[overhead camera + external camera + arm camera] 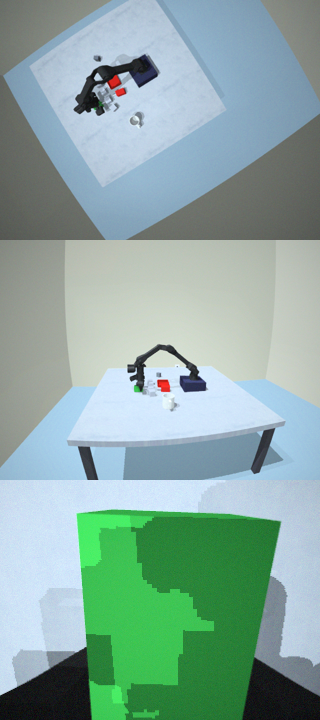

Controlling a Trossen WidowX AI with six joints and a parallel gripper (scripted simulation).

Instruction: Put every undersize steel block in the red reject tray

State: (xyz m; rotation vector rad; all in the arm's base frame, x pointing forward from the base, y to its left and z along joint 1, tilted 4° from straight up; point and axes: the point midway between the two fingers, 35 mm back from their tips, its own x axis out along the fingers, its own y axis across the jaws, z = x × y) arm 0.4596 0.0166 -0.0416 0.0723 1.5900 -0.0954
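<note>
My gripper [97, 104] [140, 389] is shut on the green GO gauge [100, 104] [136, 388] [165, 605], low beside the row of blocks. The gauge's handle fills the wrist view, which hides its pin. I cannot tell whether the pin is in or touching a hole. Pale steel blocks stand in a row: one block [104, 90] at the back, a middle block [108, 99] and a front block [116, 106] [151, 392]. Their bores are too small to judge. The red reject tray [114, 82] [163, 381] is partly under the arm; no block shows in it.
A smaller red block-shaped piece [120, 92] [165, 388] with a thin pale pin lies beside the tray. A darker grey cube [96, 58] [158, 374] stands farther back. A white mug [134, 120] [168, 401] stands in front. The arm's base is the dark blue box [146, 77] [194, 385].
</note>
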